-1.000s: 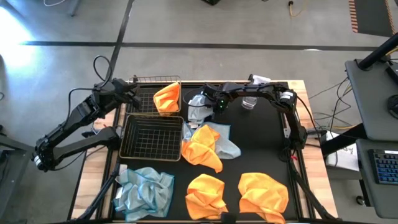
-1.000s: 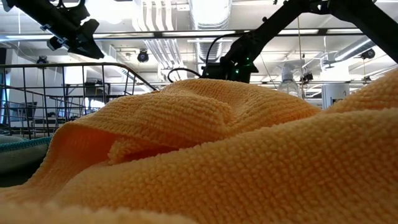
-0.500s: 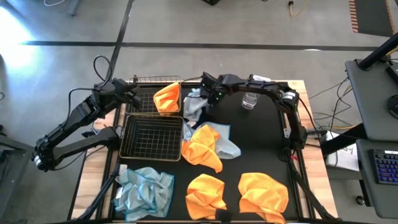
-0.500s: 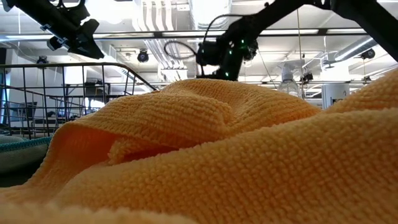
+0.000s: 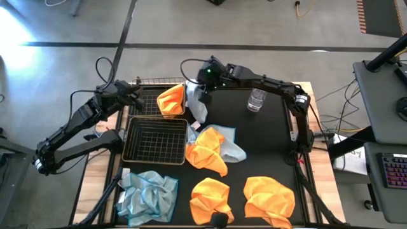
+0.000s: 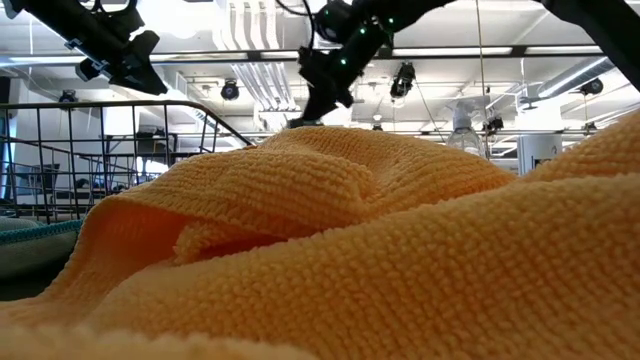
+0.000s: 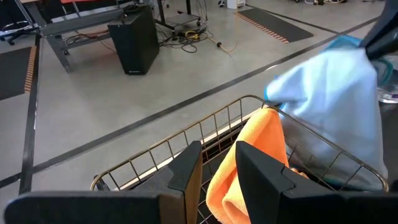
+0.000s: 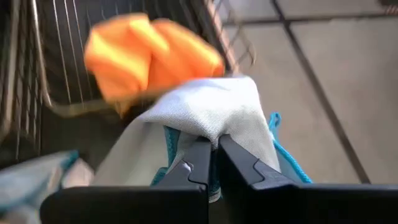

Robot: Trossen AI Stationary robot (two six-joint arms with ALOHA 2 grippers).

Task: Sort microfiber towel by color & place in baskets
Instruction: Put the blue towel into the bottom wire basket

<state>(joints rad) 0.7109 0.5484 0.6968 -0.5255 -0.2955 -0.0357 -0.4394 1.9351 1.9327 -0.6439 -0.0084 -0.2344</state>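
Between the fingers of the right gripper (image 8: 211, 163) a pale blue-grey towel (image 8: 205, 115) is pinched tight, hanging in folds below the jaws. In the high view this gripper (image 5: 202, 81) hangs above the table's far edge, its towel (image 5: 197, 104) drooping just beside the far basket (image 5: 147, 81). Draped over that basket's near corner, right next to the hanging cloth, is an orange towel (image 5: 170, 100). On the nearer side of the gripper sits the second basket (image 5: 155, 140), wire mesh with nothing in it. Just to the right of that lies a heap of one orange towel over one blue-grey towel (image 5: 213, 147). To the gripper's other side, near it, stands a clear bottle (image 5: 256, 100). Well apart, along the table's near edge, lie a crumpled blue-grey towel (image 5: 147, 194) and two orange ones (image 5: 241, 198). The left gripper (image 7: 214, 163) waits over the far basket's outer end, fingers parted by a narrow gap and holding nothing.
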